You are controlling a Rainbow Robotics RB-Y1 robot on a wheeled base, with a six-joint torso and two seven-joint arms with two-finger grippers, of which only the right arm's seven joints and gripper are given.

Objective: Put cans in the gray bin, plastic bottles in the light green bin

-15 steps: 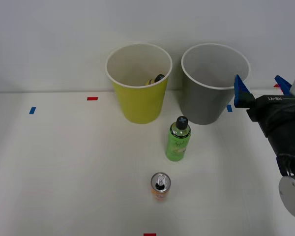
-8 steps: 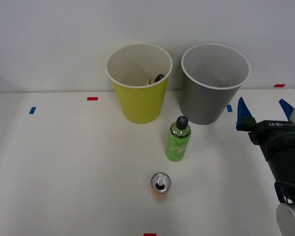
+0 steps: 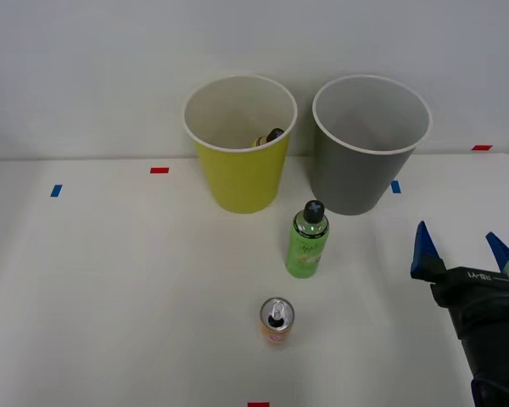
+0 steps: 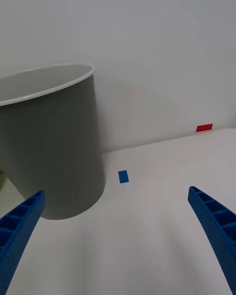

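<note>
Right claw open, empty, near gray bin

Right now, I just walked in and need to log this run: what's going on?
A robot is sorting drinks. Its right pincer is open and empty, to the right of the gray bin. A green bottle and an orange-and-white can stand on the table, unsorted. Something dark already lies in the light green bin.

Yellow-green bin, white rim. Gray bin, white rim. Bright green bottle, black cap. Orange-and-white can, silver top. Blue ribbed fingers. White table; red and blue tape marks.
</note>
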